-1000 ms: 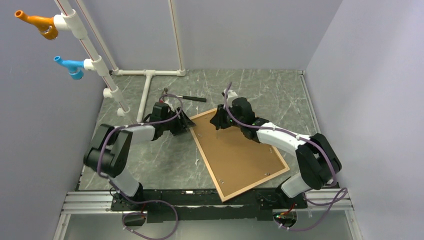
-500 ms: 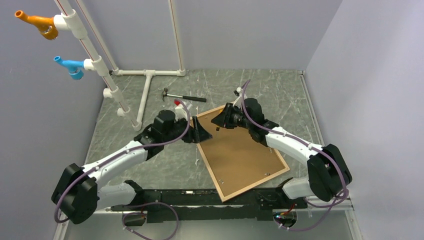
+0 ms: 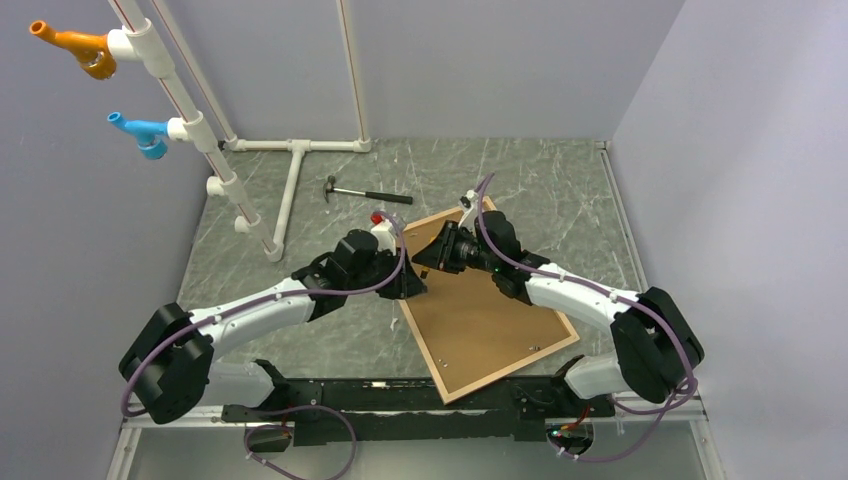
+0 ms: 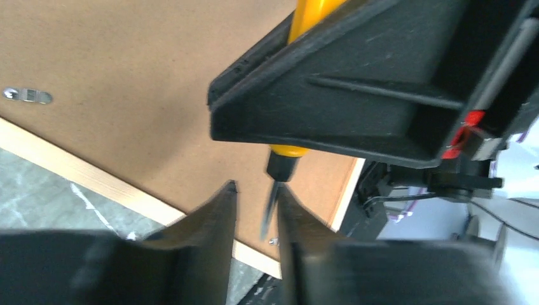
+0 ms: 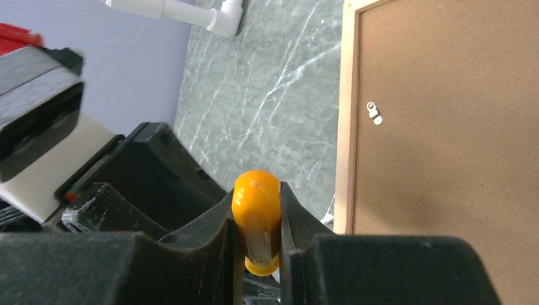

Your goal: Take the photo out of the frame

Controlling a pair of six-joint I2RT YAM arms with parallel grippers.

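Observation:
The light wood frame [image 3: 425, 350] lies face down on the table, its brown back [image 3: 490, 320] up; the photo's printed side is hidden. My right gripper [image 3: 420, 260] is shut on an orange-handled screwdriver [image 5: 256, 210] over the frame's left edge [image 5: 346, 127]. My left gripper [image 3: 418, 287] meets it there. In the left wrist view the left gripper [image 4: 257, 189] is open, with the screwdriver's dark shaft [image 4: 272, 203] between the fingers, close to the right one. Small metal turn clips [image 5: 375, 113] [image 4: 25, 95] sit on the brown back [image 4: 127, 76].
A hammer [image 3: 365, 193] lies on the table behind the frame. A white pipe structure [image 3: 295, 170] stands at the back left, with orange [image 3: 75, 45] and blue [image 3: 140, 130] hooks. Grey walls close in the sides and back.
My left arm has reached right, from beside the frame's left corner to over its left edge. My right gripper has turned with the screwdriver to meet it.

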